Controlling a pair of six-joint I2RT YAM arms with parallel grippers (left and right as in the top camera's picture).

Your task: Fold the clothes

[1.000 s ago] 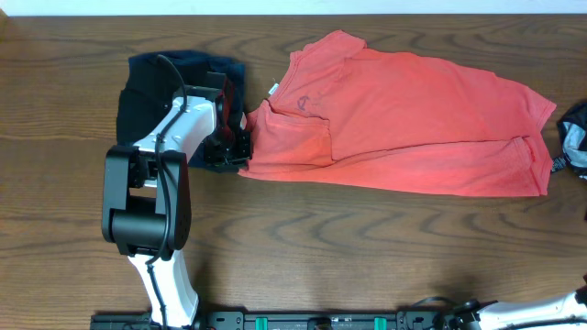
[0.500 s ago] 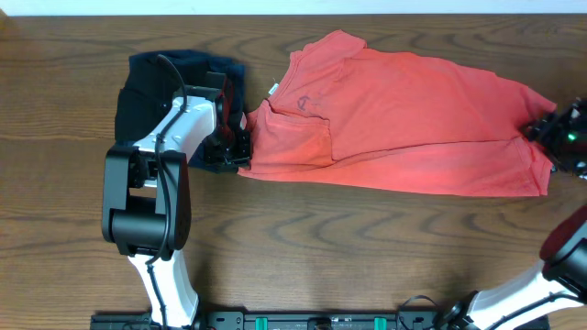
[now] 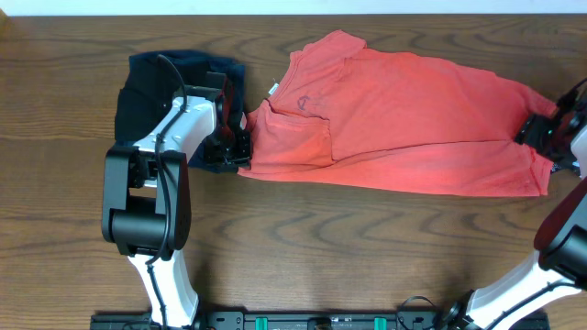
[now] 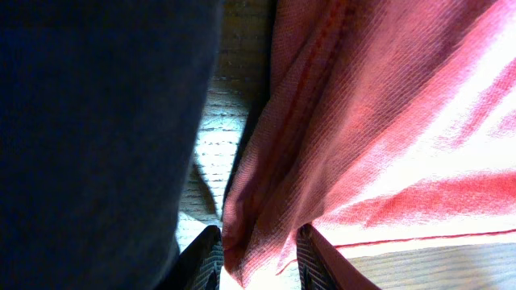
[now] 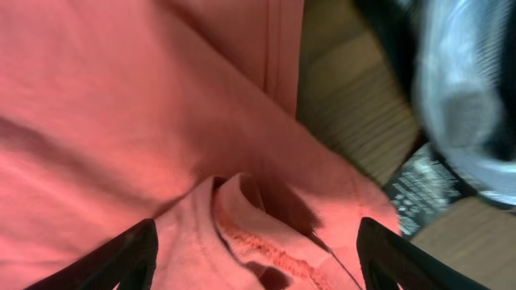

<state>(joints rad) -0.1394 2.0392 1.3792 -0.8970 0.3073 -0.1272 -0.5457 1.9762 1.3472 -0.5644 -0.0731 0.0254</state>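
Observation:
A coral-red T-shirt point(image 3: 404, 119) lies spread across the table, folded lengthwise. My left gripper point(image 3: 234, 145) is at the shirt's left end, part open around a bunched fold of the red fabric point(image 4: 266, 234). My right gripper point(image 3: 543, 136) is open over the shirt's right end, its fingers wide apart above a raised fold of red cloth point(image 5: 258, 209). A dark navy garment point(image 3: 156, 87) lies under and behind the left arm; it fills the left of the left wrist view point(image 4: 97, 129).
A grey-and-black object point(image 5: 468, 97) lies on the wood beside the shirt's right edge, seen in the right wrist view. Brown wooden tabletop point(image 3: 348, 247) stretches in front of the shirt.
The right arm has come in from the right edge and moved down onto the shirt's right end. The left gripper has stayed put, part open around the fabric.

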